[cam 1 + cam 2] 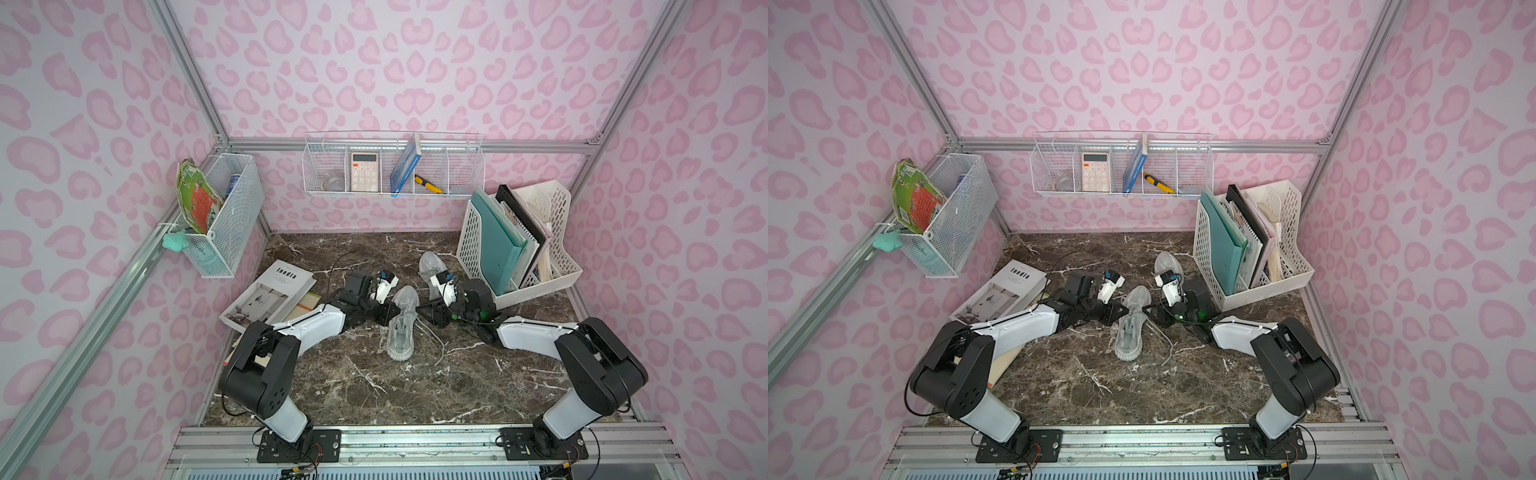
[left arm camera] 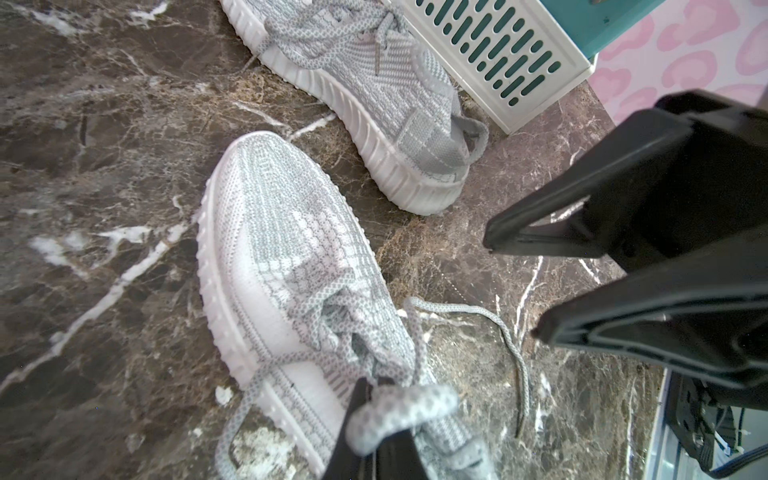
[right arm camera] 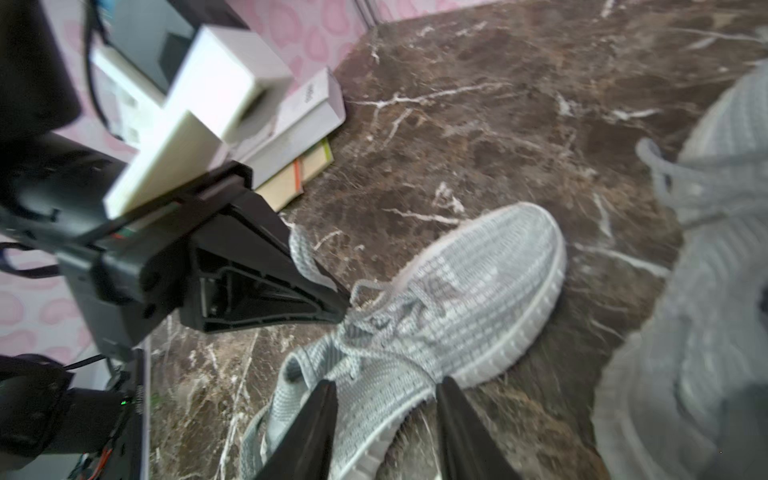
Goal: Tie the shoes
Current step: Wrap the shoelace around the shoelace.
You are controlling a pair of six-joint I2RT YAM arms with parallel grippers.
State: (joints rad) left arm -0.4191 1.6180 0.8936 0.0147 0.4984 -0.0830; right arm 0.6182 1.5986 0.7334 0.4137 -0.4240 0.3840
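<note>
Shoes [image 1: 402, 324] both on the marble table [image 1: 374, 386]: near shoe [image 2: 282, 257] mid-table between the arms, far shoe [image 1: 1166, 262] behind it, beside the file rack [image 1: 467, 241]. Left gripper [image 2: 374, 405] is clamped on a lace [image 2: 403, 409] of the near shoe. Right gripper [image 3: 386, 388] is spread and empty, over the same shoe. The other lace end [image 2: 513, 349] lies loose on the marble. No knot or bow visible on the near shoe; far shoe unclear. Looks early: cross, knot and bow all left.
</note>
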